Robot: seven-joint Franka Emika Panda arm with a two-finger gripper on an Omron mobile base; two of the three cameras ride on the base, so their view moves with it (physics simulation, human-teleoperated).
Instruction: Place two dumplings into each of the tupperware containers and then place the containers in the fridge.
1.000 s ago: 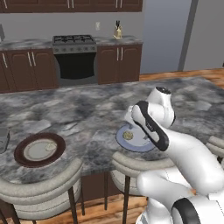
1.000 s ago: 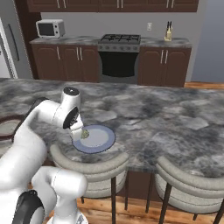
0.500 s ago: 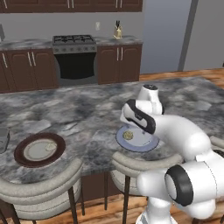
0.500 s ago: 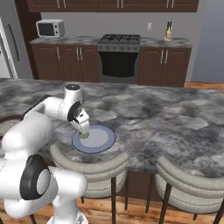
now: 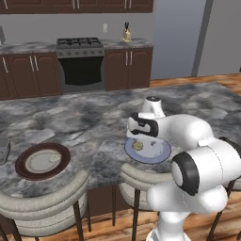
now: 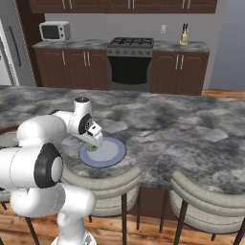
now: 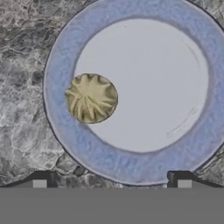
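- The blue-rimmed plate [image 5: 148, 149] lies on the marble counter [image 5: 84, 122], close to the near edge, above a stool [image 5: 141, 176].
- Around the plate the counter is bare stone; a brown-rimmed plate [image 5: 42, 161] lies well apart, toward the left.
- The gripper [image 7: 111, 181] hangs above the blue-rimmed plate with its fingers spread wide, holding nothing.
- One dumpling [image 7: 91, 98] sits on the white inner part of the plate, near the rim, below the gripper and not touched by it.
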